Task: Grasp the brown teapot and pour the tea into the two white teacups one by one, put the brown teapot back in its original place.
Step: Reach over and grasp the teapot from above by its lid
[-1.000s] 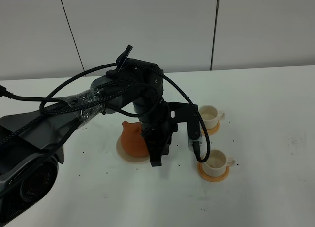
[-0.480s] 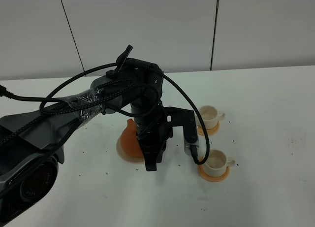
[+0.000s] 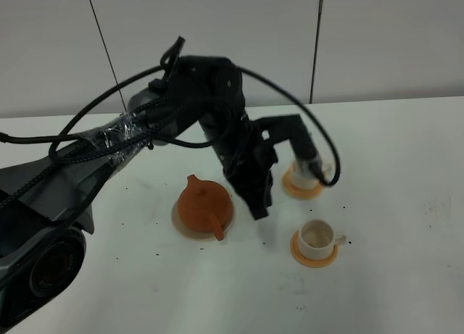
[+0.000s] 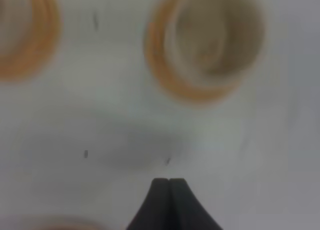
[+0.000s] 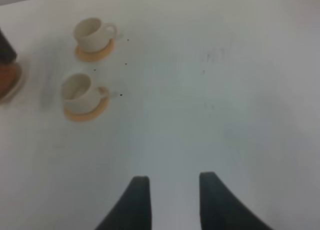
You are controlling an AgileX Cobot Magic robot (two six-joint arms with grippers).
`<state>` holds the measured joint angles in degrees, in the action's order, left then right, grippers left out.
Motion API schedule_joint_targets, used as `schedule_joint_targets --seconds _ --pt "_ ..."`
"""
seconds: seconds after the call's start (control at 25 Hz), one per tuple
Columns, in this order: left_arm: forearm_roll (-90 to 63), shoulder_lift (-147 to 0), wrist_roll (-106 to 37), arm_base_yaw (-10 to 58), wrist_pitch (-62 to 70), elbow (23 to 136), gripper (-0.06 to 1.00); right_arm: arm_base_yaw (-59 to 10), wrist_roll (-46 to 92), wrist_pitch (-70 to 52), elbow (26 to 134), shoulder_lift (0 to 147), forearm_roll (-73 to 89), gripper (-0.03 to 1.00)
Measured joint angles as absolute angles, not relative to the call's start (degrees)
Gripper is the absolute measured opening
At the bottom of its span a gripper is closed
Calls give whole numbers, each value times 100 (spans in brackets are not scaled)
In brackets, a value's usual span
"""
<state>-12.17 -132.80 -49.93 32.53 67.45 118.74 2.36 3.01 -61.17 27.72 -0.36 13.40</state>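
White table (image 3: 406,276) scattered with dark specks (image 3: 122,224), pale panelled wall (image 3: 391,37) behind

A white table (image 3: 406,153) carries everything; a round beige trivet (image 3: 178,222) lies flat on it; two small tan-orange discs lie to the right of the trivet, apart from it and from each other; the near coaster (image 3: 313,262) sits closer to the camera than the trivet, the far coaster (image 3: 292,189) nearer the wall; tiny dark specks (image 3: 122,224) dot the surface around the trivet.

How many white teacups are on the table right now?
2. The near teacup sits on a coaster, right of the brown teapot; the far teacup stands behind it, partly hidden by the left arm.
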Motion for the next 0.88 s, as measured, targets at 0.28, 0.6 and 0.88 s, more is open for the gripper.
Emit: schedule_joint_targets --seconds 0.28,0.6,0.88 --pt "-1770 -13280 -3937 3253 6808 12563 3 236 301 -6117 2772 -36 1340 24" --pt "-1783 -13177 -1405 3253 6808 12571 3 236 307 -6117 2772 -36 1340 24" --pt "-2176 -13171 0 3253 6808 12589 3 236 307 -6117 2772 -36 1340 24"
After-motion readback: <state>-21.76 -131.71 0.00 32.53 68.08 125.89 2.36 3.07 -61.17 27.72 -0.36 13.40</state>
